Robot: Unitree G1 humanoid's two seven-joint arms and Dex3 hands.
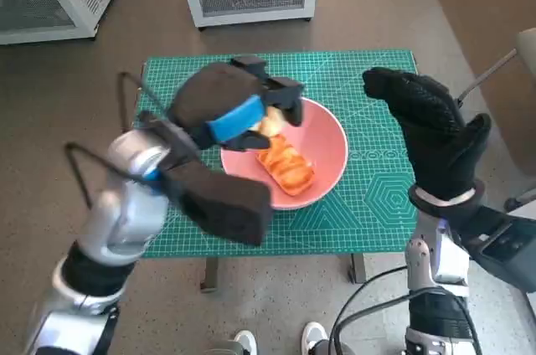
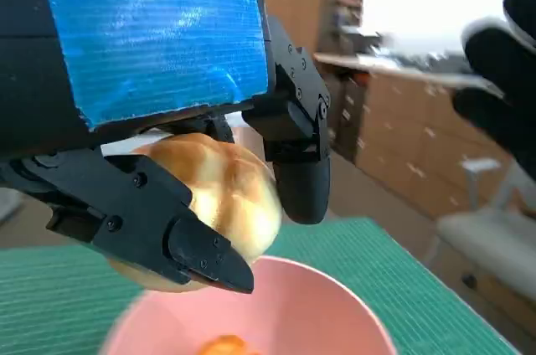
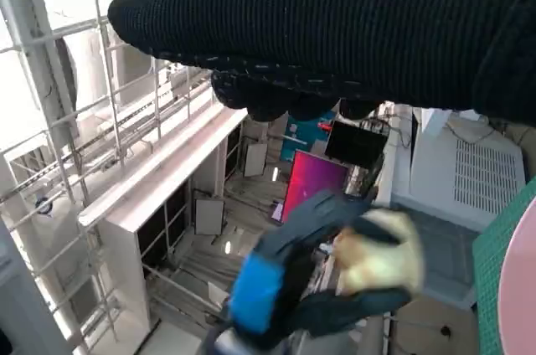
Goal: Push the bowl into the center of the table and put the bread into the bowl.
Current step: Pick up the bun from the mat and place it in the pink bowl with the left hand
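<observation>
The left robot hand (image 1: 239,108) grips a round bread (image 2: 219,192) above the pink bowl's (image 1: 331,150) 10 o'clock rim; the right robot hand (image 1: 431,125) hangs open at 3 o'clock.

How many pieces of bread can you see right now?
2. A glazed pastry lies inside the pink bowl. A pale round bun is held by the left hand just above the bowl. That hand may hide more.
</observation>
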